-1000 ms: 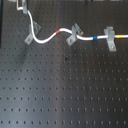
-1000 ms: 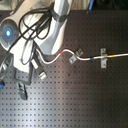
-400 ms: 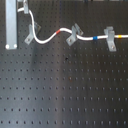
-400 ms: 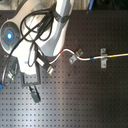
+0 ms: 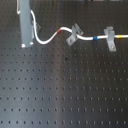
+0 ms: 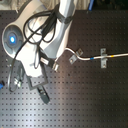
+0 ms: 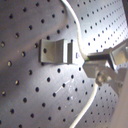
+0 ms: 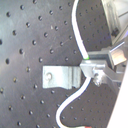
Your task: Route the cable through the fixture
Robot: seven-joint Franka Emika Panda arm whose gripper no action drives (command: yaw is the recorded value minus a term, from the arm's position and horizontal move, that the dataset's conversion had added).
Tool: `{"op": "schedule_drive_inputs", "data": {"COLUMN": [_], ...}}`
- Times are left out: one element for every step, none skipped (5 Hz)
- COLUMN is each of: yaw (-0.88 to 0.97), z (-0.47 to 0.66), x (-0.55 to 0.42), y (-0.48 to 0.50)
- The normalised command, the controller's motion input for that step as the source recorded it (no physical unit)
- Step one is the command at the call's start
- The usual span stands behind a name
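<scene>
The white cable [image 5: 47, 39] sags from behind my gripper [image 5: 26, 44], rises past a red band and runs through the fixture [image 5: 73, 35], a narrow grey clip on a slanted foot. In the second exterior view the cable [image 6: 90, 58] leaves the fixture [image 6: 75, 56] with the gripper [image 6: 55, 64] a little way off. Both wrist views show a grey clip [image 7: 57, 51] [image 8: 61, 77] with a holed flat foot. The cable [image 7: 73, 25] [image 8: 76, 30] runs past its end into my gripper [image 7: 94, 67] [image 8: 92, 68], which looks shut on it. Whether that clip is the fixture is unclear.
A broader T-shaped grey clip [image 5: 110, 39] [image 6: 103, 57] holds the cable further along, between blue and yellow bands. Everything stands on a black perforated board [image 5: 65, 95]. The robot arm [image 6: 12, 37] with a blue light and looped black leads fills the second exterior view's left.
The gripper has shifted toward the first exterior view's right, from the frame edge to beside the cable's sagging loop. Both clips have stayed put.
</scene>
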Motion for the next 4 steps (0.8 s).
{"op": "schedule_drive_inputs", "data": {"yaw": [-0.66,-0.62,-0.40,-0.15], "z": [0.07,0.10,0.04,0.00], "x": [-0.054,-0.149,-0.149,-0.105], "y": [-0.096,-0.237,-0.085,-0.012]}}
